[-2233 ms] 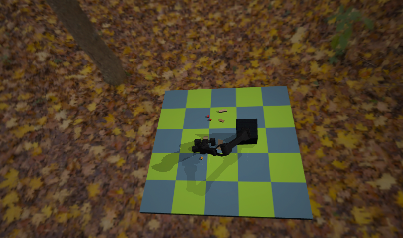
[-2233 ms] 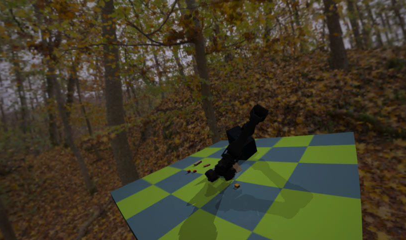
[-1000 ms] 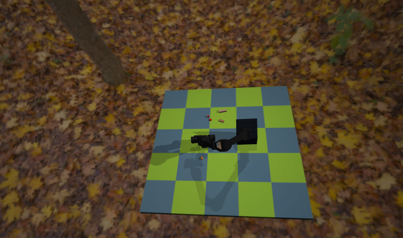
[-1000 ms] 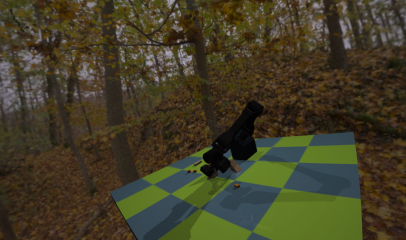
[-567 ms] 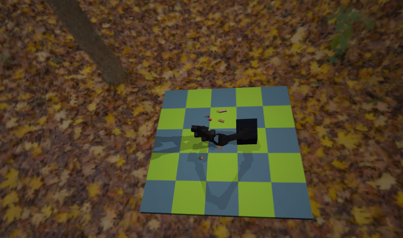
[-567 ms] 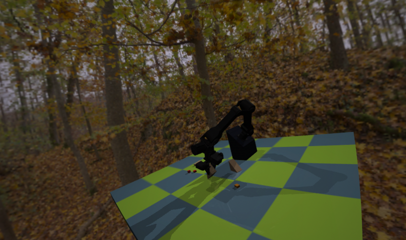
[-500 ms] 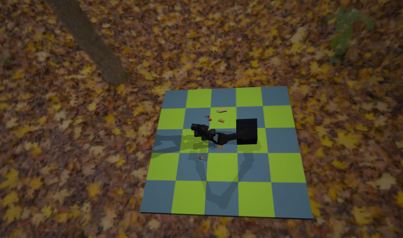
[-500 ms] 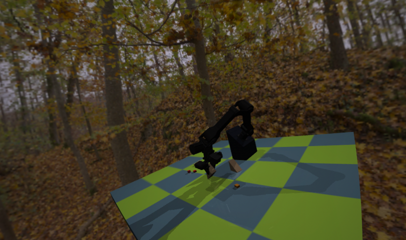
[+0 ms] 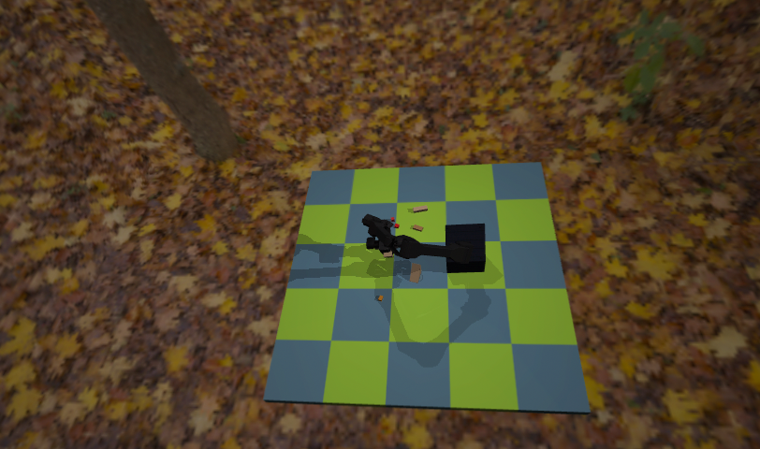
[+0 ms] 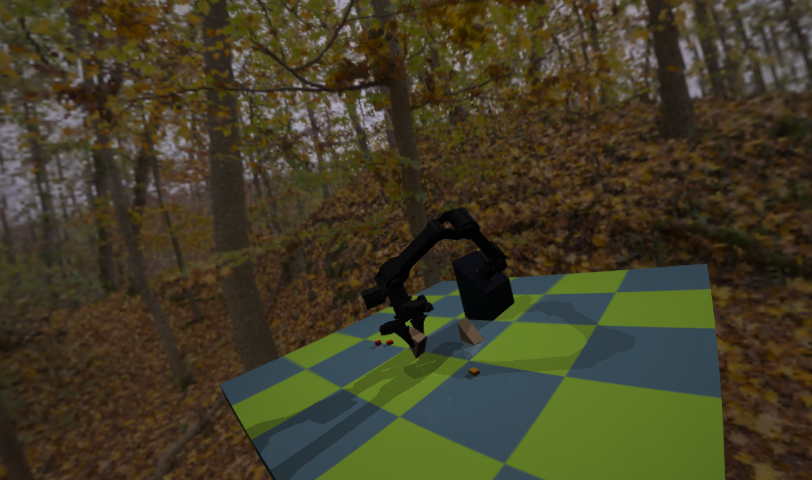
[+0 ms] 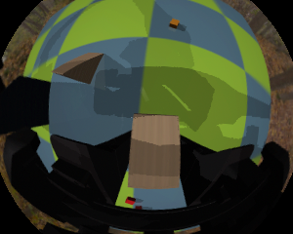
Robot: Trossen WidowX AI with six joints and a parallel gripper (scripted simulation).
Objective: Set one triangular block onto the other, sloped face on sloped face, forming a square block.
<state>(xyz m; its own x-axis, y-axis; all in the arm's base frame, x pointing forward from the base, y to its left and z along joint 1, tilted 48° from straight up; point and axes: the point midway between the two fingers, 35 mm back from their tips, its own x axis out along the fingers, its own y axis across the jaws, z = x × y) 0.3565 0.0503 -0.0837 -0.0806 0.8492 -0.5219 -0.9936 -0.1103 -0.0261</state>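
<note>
One triangular wooden block (image 9: 416, 273) (image 10: 469, 331) (image 11: 83, 67) rests on the table near the arm's base, its sloped face showing in the exterior view. My gripper (image 10: 417, 336) (image 11: 153, 135) is shut on the other triangular block (image 9: 388, 253) (image 10: 418, 344) (image 11: 154, 163). In the wrist view the held block sits between the two dark fingers. It appears raised above the table and apart from the resting block. Its sloped face cannot be told clearly, and its upper part is partly hidden by the fingers in the exterior view.
A small orange block (image 9: 380, 297) (image 10: 474, 371) (image 11: 174, 22) lies on the table near the resting block. Two small red blocks (image 9: 396, 225) (image 10: 389, 342) (image 11: 130, 200) lie on the hand's other side. Two thin wooden pieces (image 9: 420, 209) lie farther back. The arm's dark base (image 9: 465, 238) (image 10: 484, 294) stands close by.
</note>
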